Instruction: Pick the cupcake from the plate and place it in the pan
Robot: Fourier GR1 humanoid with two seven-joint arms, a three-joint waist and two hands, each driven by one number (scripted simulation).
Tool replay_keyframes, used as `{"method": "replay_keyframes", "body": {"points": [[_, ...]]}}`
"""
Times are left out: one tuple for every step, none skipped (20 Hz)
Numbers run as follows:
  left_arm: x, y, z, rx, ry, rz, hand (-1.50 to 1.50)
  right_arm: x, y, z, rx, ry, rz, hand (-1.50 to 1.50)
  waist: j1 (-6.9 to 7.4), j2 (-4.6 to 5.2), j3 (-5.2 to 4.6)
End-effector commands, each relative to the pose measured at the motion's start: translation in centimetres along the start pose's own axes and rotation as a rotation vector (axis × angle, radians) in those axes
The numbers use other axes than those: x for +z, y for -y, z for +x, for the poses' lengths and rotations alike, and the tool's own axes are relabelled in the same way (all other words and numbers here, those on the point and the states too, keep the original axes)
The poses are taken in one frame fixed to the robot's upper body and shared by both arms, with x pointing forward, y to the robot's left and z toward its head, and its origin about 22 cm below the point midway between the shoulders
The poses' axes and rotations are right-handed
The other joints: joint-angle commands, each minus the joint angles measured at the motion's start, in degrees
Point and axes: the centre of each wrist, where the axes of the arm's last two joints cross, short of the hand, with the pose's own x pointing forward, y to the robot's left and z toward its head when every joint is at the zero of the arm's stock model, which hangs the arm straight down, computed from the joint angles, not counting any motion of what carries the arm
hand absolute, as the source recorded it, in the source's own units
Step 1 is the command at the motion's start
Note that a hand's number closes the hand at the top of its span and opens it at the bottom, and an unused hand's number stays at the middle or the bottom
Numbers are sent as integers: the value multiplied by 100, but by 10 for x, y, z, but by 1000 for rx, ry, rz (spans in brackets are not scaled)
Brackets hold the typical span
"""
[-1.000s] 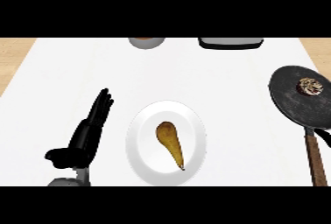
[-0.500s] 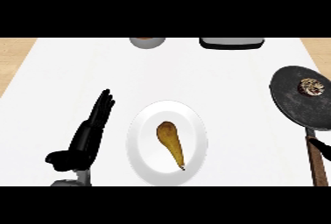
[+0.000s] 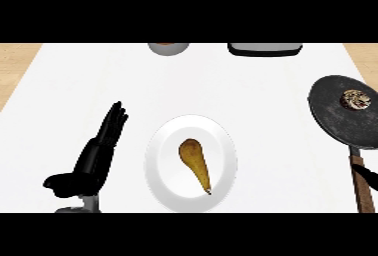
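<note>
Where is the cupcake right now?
In the head view the cupcake sits in the dark pan at the counter's right edge, well right of the plate that holds a pear.

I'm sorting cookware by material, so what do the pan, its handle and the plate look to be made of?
The pan looks like dark metal, perhaps cast iron: matt charcoal surface with faint grey mottling. Its handle appears to be wood, reddish brown with a dull finish. The plate looks like glazed ceramic, plain white and smooth with soft shading at the rim, though plastic cannot be ruled out.
</note>
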Motion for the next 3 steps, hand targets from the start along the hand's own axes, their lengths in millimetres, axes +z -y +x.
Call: {"method": "replay_keyframes", "body": {"points": [[-2,7,2,-20,3,3,0,7,12,-4,64,13,-38,-150,-7,0,0],[2,2,-6,-4,5,-13,0,-10,9,-13,82,24,-31,-150,10,4,1],[-16,-2,-18,0,11,-9,0,-11,-7,9,115,23,-37,-150,-1,11,-2]]}}
